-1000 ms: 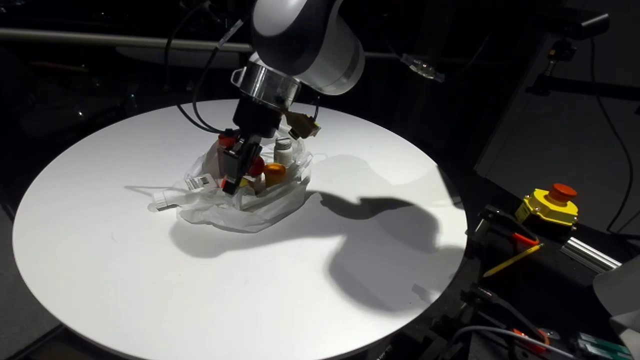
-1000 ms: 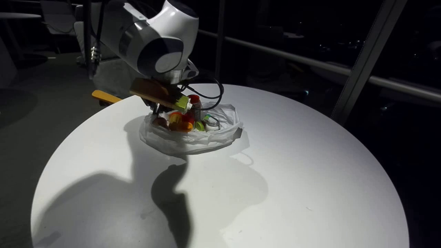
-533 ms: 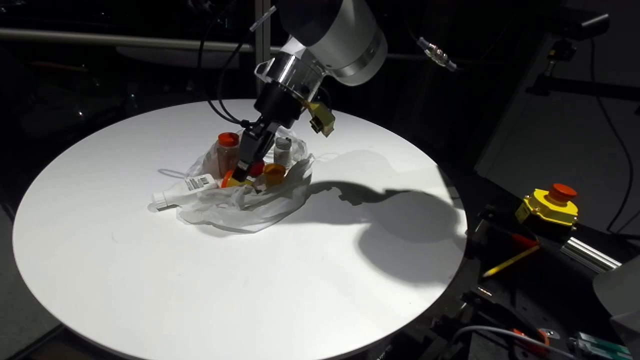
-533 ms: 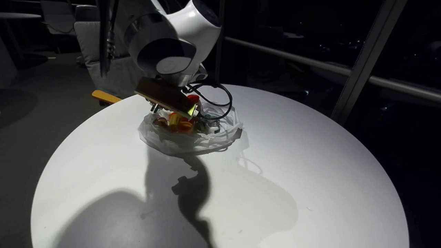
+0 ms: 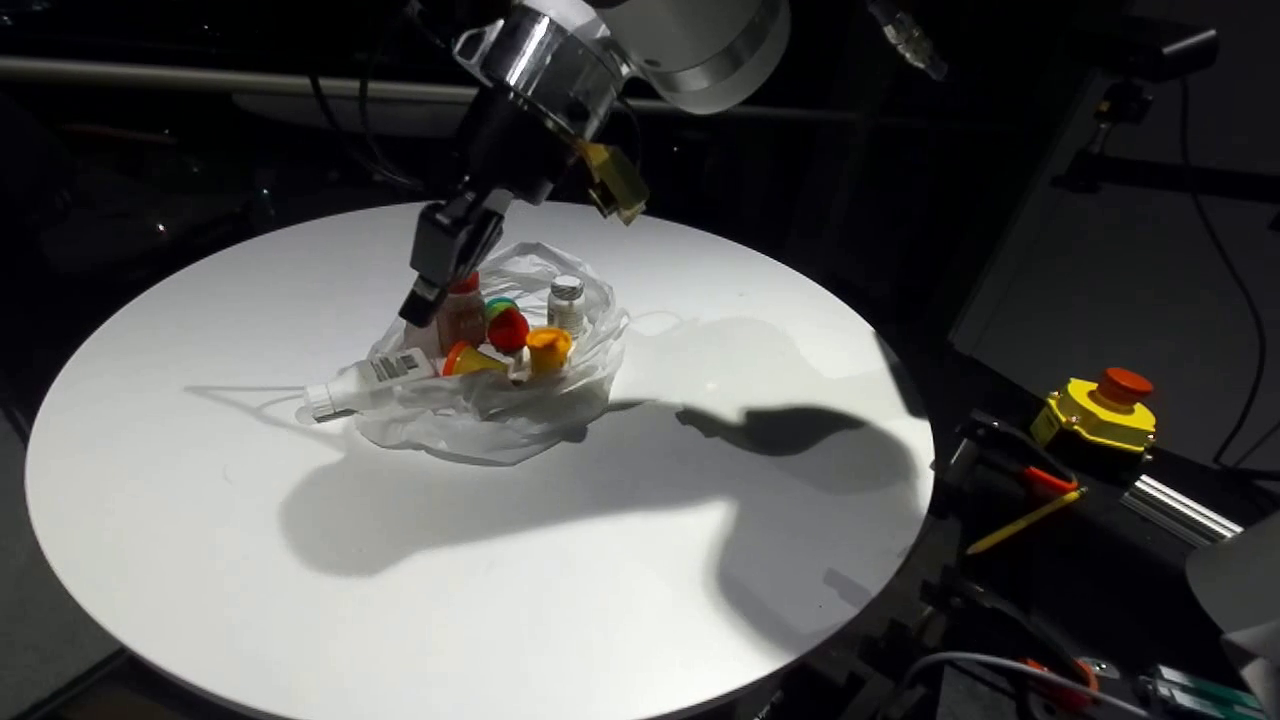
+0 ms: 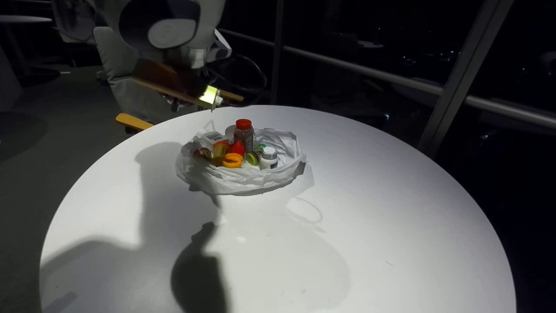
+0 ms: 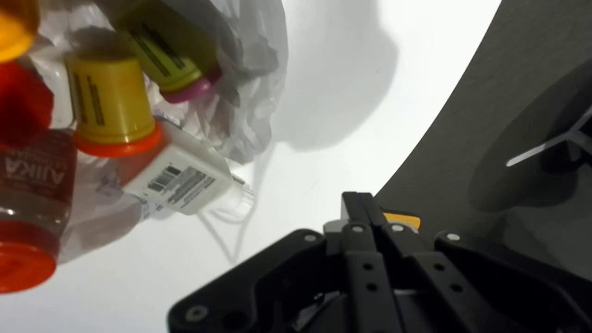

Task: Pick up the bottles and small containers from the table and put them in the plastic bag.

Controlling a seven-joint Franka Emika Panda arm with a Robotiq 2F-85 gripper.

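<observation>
The white plastic bag [image 5: 500, 440] lies open on the round table, also in view [image 6: 247, 188]. It holds a red-lidded jar [image 6: 244, 135], a small white bottle [image 6: 269, 160], an orange container [image 6: 233, 161], a red container [image 5: 508, 330] and yellow containers [image 7: 111, 97]. A white bottle [image 7: 185, 180] lies tilted at the bag's edge, its clear cap sticking out past the bag; it also shows in an exterior view [image 5: 375, 380]. My gripper [image 7: 360, 196] is shut and empty, above and beside the bag. In an exterior view its tips [image 5: 420, 303] partly cover the red-lidded jar.
The white round table [image 5: 400, 620] ends at a curved edge near my gripper. A chair with an orange armrest [image 6: 134, 121] stands beyond that edge, low in the wrist view too. A yellow box with a red button [image 5: 1100, 410] stands off the table.
My gripper was low over the bag's contents. It has moved up and away from them, toward the table's edge with the chair. The bag and its contents look unmoved.
</observation>
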